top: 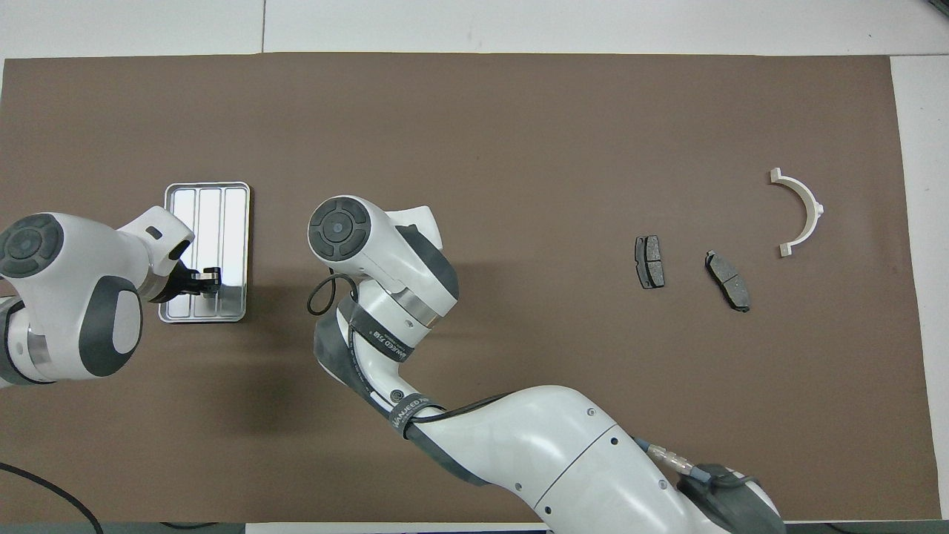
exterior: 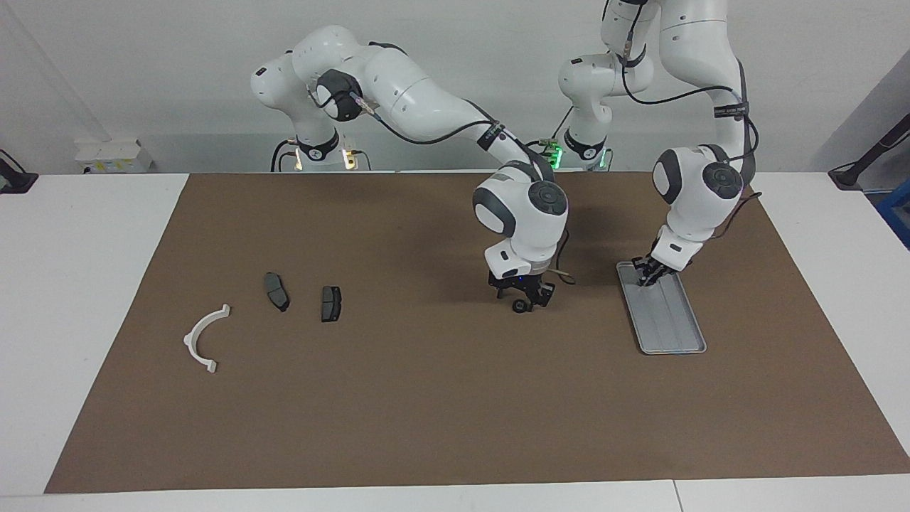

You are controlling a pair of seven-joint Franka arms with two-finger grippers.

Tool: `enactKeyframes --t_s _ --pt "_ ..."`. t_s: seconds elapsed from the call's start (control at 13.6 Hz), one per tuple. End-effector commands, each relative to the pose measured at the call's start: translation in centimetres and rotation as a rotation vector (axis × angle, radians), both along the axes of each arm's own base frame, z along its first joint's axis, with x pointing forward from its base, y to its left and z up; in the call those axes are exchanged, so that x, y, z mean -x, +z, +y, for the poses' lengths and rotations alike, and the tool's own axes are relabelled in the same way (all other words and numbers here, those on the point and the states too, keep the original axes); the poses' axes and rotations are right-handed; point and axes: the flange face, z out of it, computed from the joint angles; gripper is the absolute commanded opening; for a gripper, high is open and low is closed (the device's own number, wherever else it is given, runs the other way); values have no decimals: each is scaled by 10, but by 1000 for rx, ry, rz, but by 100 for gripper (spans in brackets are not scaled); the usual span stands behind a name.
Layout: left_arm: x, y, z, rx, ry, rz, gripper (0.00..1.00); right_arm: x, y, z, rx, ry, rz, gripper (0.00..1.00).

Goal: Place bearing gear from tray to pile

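Right claw (exterior: 524, 301) was down on the brown mat in the middle of the worktop (exterior: 85, 299), straddling the bearing gear (exterior: 521, 306). Gear was a small black ring sitting on the mat right at the claw's fingertips, touching or nearly so; couldn't tell whether the fingers were spread or already pinching it. In the overhead view the right arm's wrist covered the gear completely.

Gear lay out of the tray (exterior: 675, 334), on the mat between tray and pile, much closer to the tray. It's round, so no long axis to call; which way its bore faced I couldn't make out.

Left claw (exterior: 648, 274) was partly closed, tips down inside the tray at the end nearer the robots. Most likely something between its fingertips. In the overhead view, left claw (top: 208, 277) sat over the tray's (top: 230, 194) ribbed floor at that same end.

Tray's long axis ran roughly away from the robots, slightly skewed in the facing view, toward the left arm's end of the worktop.

Pile sat well apart toward the right arm's end: two dark brake pads (exterior: 277, 291) (exterior: 330, 303) side by side, and the white half-ring (exterior: 202, 336) beside them, farther from the robots, open side facing back toward the tray.
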Motion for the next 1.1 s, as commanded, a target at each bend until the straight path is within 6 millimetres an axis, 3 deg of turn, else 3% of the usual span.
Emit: enactKeyframes --t_s 0.0,0.15,0.37,0.59,0.88,1.03 --pt "-14 66 2 -11 16 38 1 -2 -3 5 8 -15 -17 73" --pt "-14 112 5 -12 26 26 1 -1 -3 5 6 -14 -17 55" --pt "-18 164 9 -15 36 29 3 -2 -4 6 0 -14 -24 28" --pt "-19 190 9 -16 38 23 5 -2 -4 5 0 -16 -24 0" --pt "-18 195 8 -16 48 12 5 -4 -3 2 9 -19 -18 0" --pt "-19 198 4 -13 60 4 5 -6 8 -8 35 -25 9 0"
